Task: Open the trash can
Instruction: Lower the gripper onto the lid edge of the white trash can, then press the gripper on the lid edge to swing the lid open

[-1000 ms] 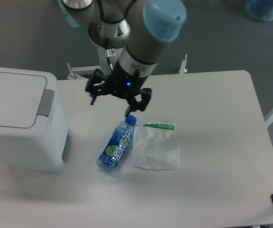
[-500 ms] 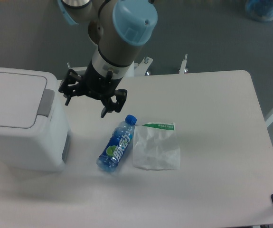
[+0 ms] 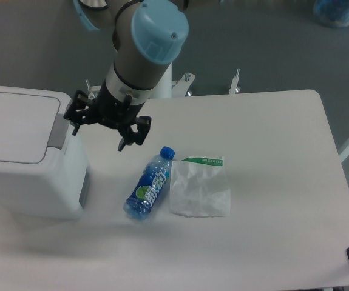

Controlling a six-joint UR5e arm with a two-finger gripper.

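Trash can: the boxy white trash can (image 3: pixel 25 160) stands at the left edge of the surface (image 3: pixel 271 242); its flat lid (image 3: pixel 13 124) lies shut and level, the task not yet done.
Push tab: the grey push tab (image 3: pixel 57 130) sits on the lid's right edge, on the side that faces the arm.
Jaws: the gripper (image 3: pixel 99 128) hangs empty with its jaws spread wide, grasping nothing; one dark finger (image 3: pixel 75 115) is just beside the top of the tab, the other finger (image 3: pixel 130 134) is out over bare surface to the right.
Relation: the can lies left of the jaws, the tab beside the nearer fingertip; whether that tip touches the tab appears doubtful from this single high view.
Step in hand: lining up on the tab; judged well done if one fingertip is brought squarely over the grey tab and pressed straight down, so it does not slide off onto the white lid.
Risk: a sideways shove might push the whole can instead of releasing its lid.
Nearby: a blue-capped bottle (image 3: pixel 150 190) lies on its side near the can; a white plastic bag (image 3: pixel 200 187) with green print lies just beside the bottle, both apart from the jaws.
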